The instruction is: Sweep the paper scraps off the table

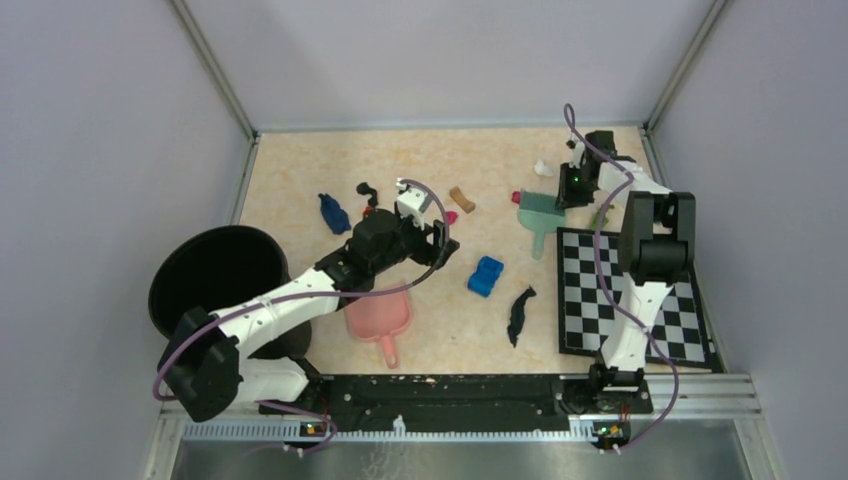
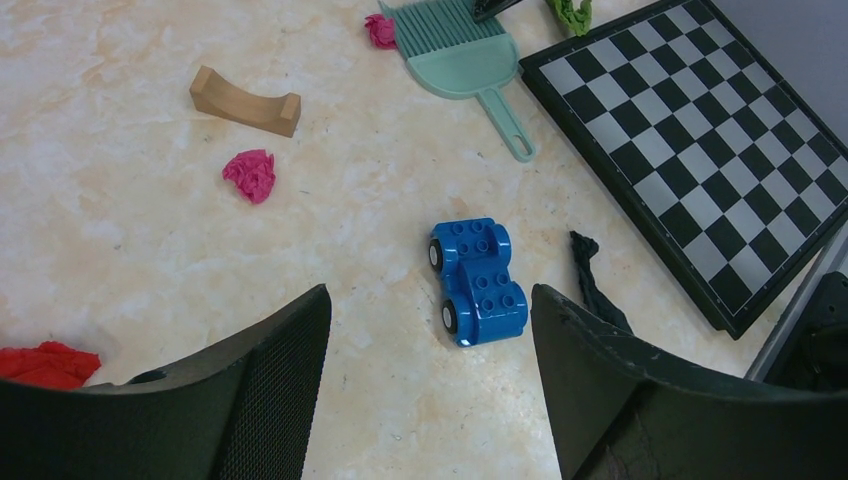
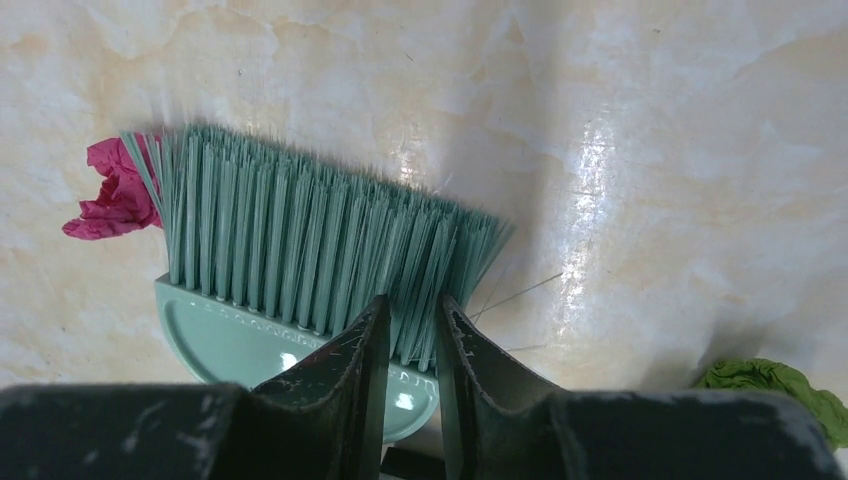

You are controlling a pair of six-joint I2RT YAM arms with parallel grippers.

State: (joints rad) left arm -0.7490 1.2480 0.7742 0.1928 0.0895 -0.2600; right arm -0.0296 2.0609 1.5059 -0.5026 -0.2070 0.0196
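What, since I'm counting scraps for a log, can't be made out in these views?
- Top view: the left arm covers part of the pink dustpan; the white scrap is too small to judge.
- Left wrist view: the red scrap is cut off by the left edge and a finger.
- Right wrist view: the green crumpled piece runs off the right edge; whether the right gripper clamps the brush is unclear, its jaws hiding the contact.

Lab test cell, grey walls, framed table
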